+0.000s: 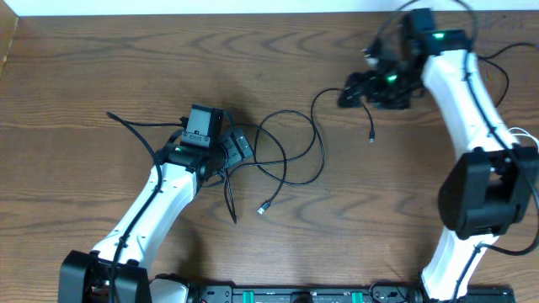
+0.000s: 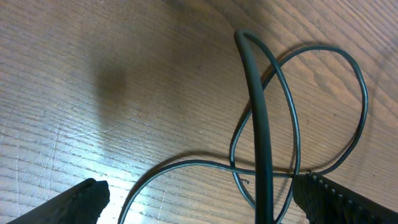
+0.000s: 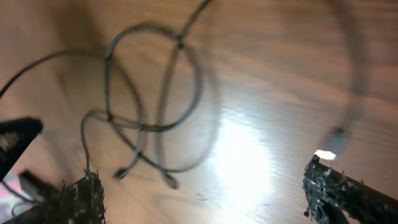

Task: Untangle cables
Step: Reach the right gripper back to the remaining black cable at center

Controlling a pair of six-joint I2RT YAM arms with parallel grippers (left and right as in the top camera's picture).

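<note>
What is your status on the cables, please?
Left gripper open, above the black cables. Right gripper open, empty. Loops crossed, not yet untangled. No obstruction seen.

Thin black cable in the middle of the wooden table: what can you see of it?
The thin black cable looks like flexible rubbery cord, lying slack on the brown wooden table in overlapping loops. One end has a small pale plug; a dark plug end lies further right. Its left loops lie under the open left gripper. One cord or two: unclear.
</note>
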